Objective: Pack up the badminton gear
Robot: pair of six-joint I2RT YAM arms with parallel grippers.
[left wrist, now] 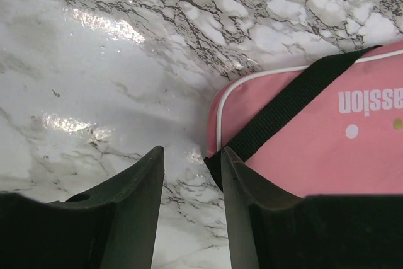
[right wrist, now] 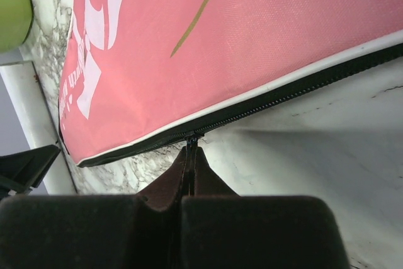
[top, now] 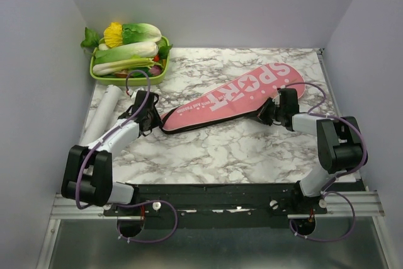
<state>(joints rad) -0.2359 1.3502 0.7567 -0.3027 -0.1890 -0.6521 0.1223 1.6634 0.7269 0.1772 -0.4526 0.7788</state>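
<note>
The long pink cover [top: 236, 97] with white "SPORT" lettering lies diagonally across the marble table. My left gripper [top: 153, 116] sits at its narrow left end. In the left wrist view that gripper [left wrist: 192, 153] is open, with the cover's corner and the end of the black strap reaching in between its fingers. Its right finger [left wrist: 242, 181] is beside the cover's corner [left wrist: 302, 155] and the black strap [left wrist: 286, 108]. My right gripper [top: 267, 113] is at the cover's near edge by the wide end. In the right wrist view it [right wrist: 191, 150] is shut on the zipper pull [right wrist: 191, 138] of the black zipper [right wrist: 283, 96]. A long white tube [top: 102, 114] lies left of the left arm.
A green tray [top: 101, 79] of leafy vegetables stands at the back left corner. Grey walls close in the table on the left, back and right. The tube lies close along the left wall.
</note>
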